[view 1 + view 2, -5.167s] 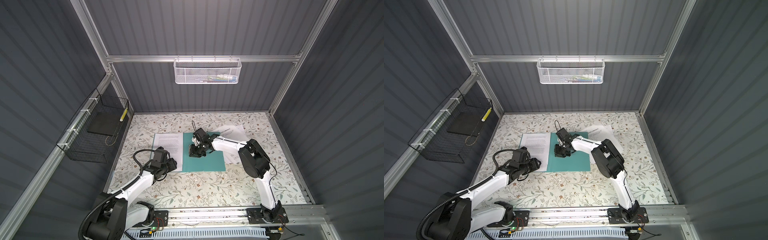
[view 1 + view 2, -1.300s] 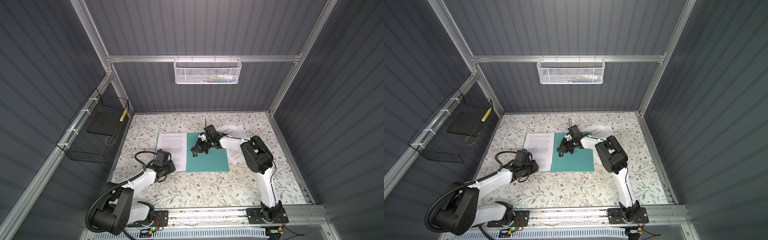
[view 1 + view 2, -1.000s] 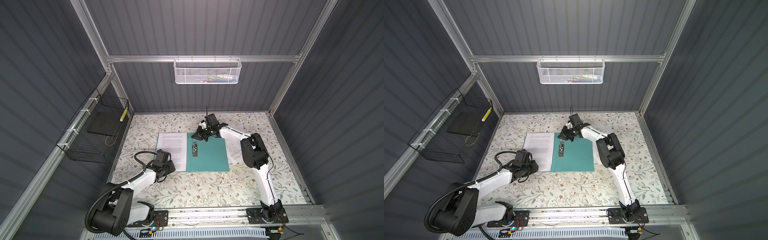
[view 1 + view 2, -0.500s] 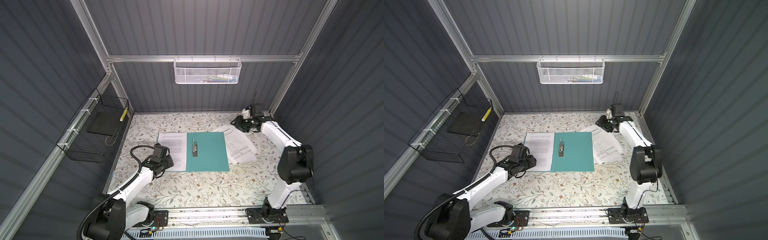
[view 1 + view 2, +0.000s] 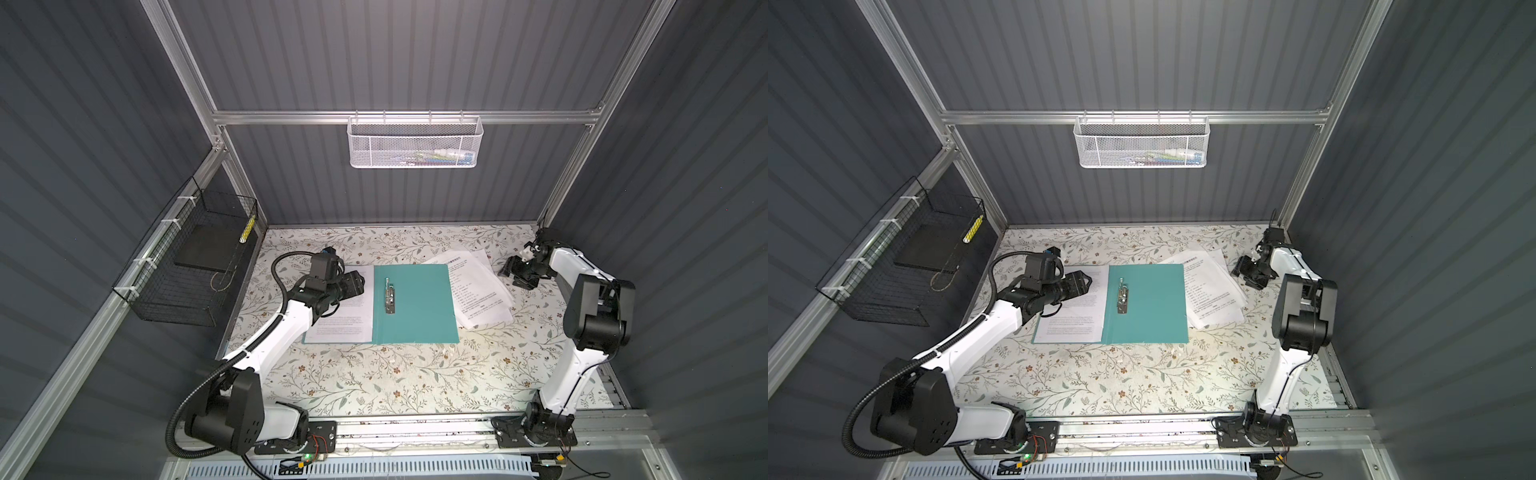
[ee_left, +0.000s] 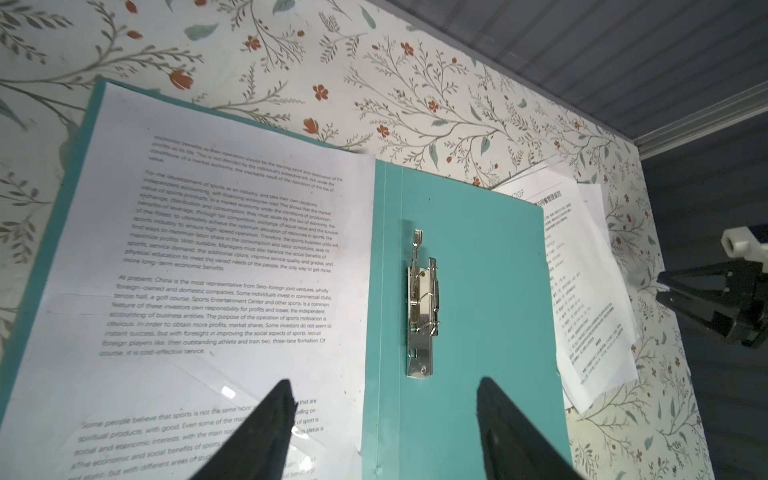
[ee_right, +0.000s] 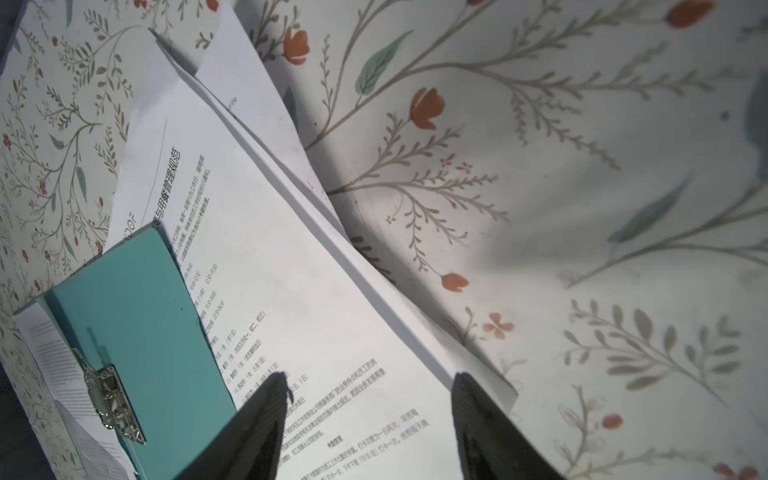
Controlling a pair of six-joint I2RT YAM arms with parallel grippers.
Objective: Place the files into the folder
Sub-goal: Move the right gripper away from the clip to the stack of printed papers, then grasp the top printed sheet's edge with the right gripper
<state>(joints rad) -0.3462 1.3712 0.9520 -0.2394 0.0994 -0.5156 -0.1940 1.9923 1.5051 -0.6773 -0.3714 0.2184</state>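
Loose files (image 5: 478, 291) just R of folder (image 5: 419, 307), partly under its R edge, long axis far-to-near; nearest right gripper (image 5: 512, 276), jaws apart, empty; left gripper (image 5: 360, 283) also agape, over L flap

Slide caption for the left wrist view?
Open left end effector over the open teal folder; printed sheet on one flap, clip empty.

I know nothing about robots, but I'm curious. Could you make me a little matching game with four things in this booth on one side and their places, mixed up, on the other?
Things:
1. green folder
2. metal clip
3. pile of papers
4. white basket

Places:
A. hanging up high at the back
B. beside the folder, one edge tucked under it
C. lying open in the middle of the table
D. inside the folder, near its fold

Pairs: 1-C, 2-D, 3-B, 4-A
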